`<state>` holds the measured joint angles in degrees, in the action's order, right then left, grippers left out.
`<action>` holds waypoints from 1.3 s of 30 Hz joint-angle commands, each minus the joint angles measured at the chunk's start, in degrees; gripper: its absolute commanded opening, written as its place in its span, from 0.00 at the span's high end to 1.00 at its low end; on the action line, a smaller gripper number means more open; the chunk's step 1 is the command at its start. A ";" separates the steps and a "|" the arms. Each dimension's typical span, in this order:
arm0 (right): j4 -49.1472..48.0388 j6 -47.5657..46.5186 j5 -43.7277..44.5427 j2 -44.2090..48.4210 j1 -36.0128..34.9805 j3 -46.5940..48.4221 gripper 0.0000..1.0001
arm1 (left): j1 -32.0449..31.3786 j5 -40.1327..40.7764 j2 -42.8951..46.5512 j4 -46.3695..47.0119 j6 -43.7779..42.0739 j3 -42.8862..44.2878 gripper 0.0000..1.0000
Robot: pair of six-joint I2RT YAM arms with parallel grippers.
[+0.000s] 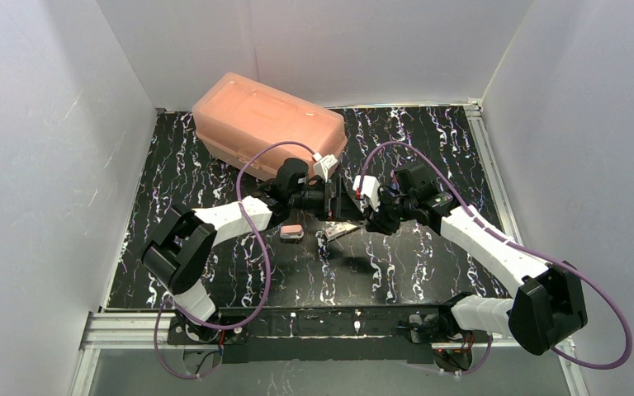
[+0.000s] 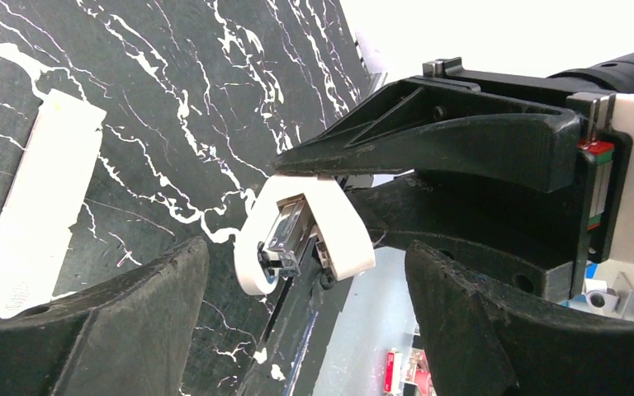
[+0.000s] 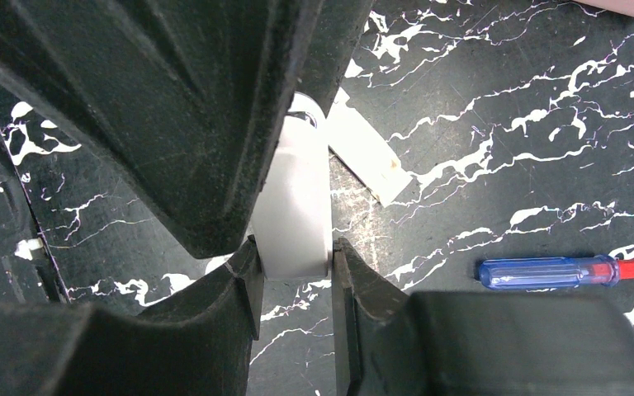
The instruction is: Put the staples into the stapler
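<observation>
Over the middle of the tabletop [image 1: 429, 272], forward of the pink box [image 1: 268, 124] at its back-left corner, my right end effector [image 3: 295, 260] clamps the white stapler [image 2: 256, 227] clear of the surface. That lets my left end effector [image 2: 305, 246], spread wide and empty, reach it. I judge its long axis runs between the two, with the open metal channel facing left. A white strip [image 2: 37, 206] lies below, with a blue screwdriver [image 3: 557, 272] nearby.

One each: stapler [image 3: 297, 210], white strip [image 3: 369, 158], pink box [image 1: 268, 124], screwdriver [image 3: 557, 272].
</observation>
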<state>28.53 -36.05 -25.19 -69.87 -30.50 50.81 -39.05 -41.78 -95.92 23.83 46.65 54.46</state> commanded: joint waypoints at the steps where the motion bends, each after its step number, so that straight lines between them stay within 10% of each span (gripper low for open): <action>1: -1.97 1.15 -0.68 -0.15 -0.13 2.10 0.99 | 0.15 -1.18 -1.42 -1.77 3.13 2.06 0.13; 34: -3.58 2.04 0.98 0.09 -0.32 1.27 0.99 | -1.00 -4.30 -5.23 -3.31 9.02 4.43 0.31; 36: -3.68 2.12 0.88 0.13 -0.26 1.23 0.99 | -1.03 -4.40 -5.30 -3.32 8.53 4.50 0.56; 37: -3.76 2.20 0.93 0.16 -0.29 1.18 0.99 | -0.99 -4.27 -5.47 -3.56 8.33 4.64 0.92; 39: -3.78 2.17 0.96 0.33 -0.30 1.06 0.99 | -1.03 -4.01 -5.78 -7.28 6.66 5.87 1.00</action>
<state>29.02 -34.48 -23.64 -70.19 -30.44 50.78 -39.92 -43.99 -100.07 23.73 50.85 58.39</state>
